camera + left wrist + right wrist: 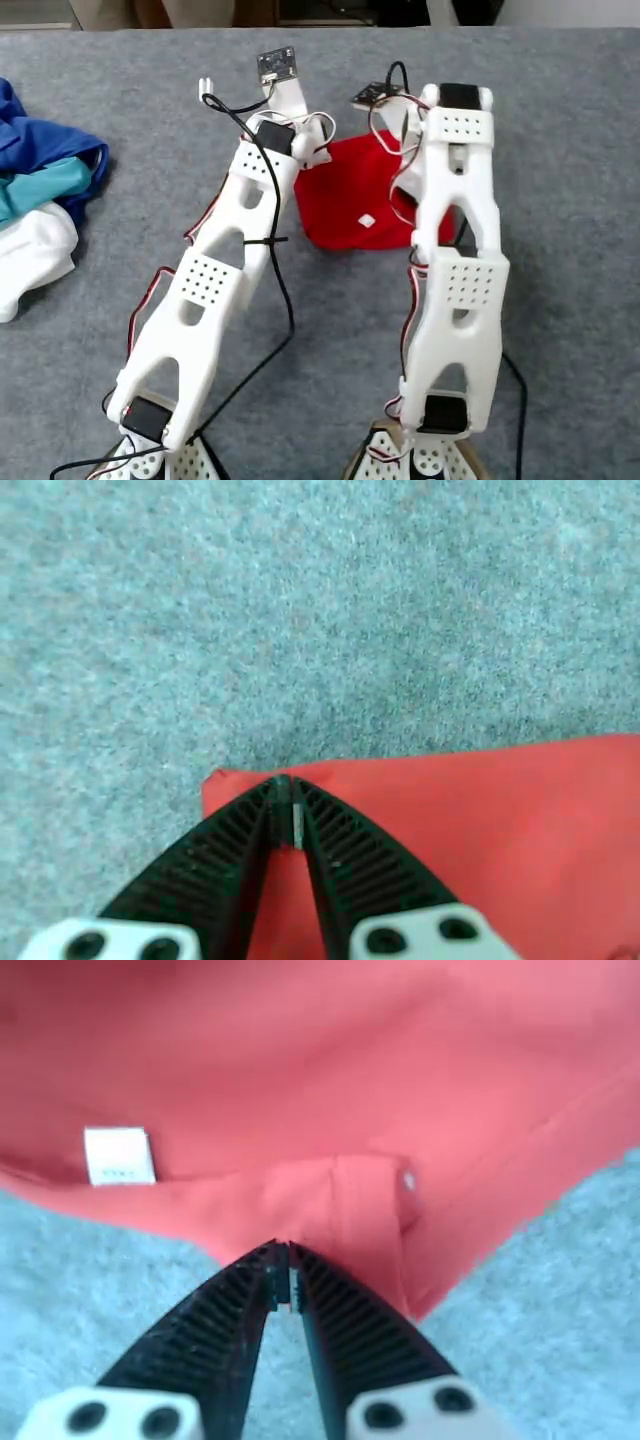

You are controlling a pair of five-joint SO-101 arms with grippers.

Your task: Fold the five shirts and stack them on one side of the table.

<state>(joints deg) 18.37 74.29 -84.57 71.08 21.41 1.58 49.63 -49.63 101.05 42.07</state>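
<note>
A red shirt (350, 200) lies at the middle of the grey tabletop (560, 150), between the two arms. The left claw (283, 798) is closed, pinching the shirt's edge beside a corner. The right claw (280, 1268) is closed on the edge near a button (407, 1182) and a white label (118, 1155). Blue, teal and white shirts (40, 205) sit heaped well apart at the tabletop's side.

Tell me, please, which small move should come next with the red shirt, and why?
Probably raise both pincers a little together, so the held edge of the red shirt comes up for folding. The left pincer is shut on a corner of it, and the right pincer is shut on its edge near the button.
</note>
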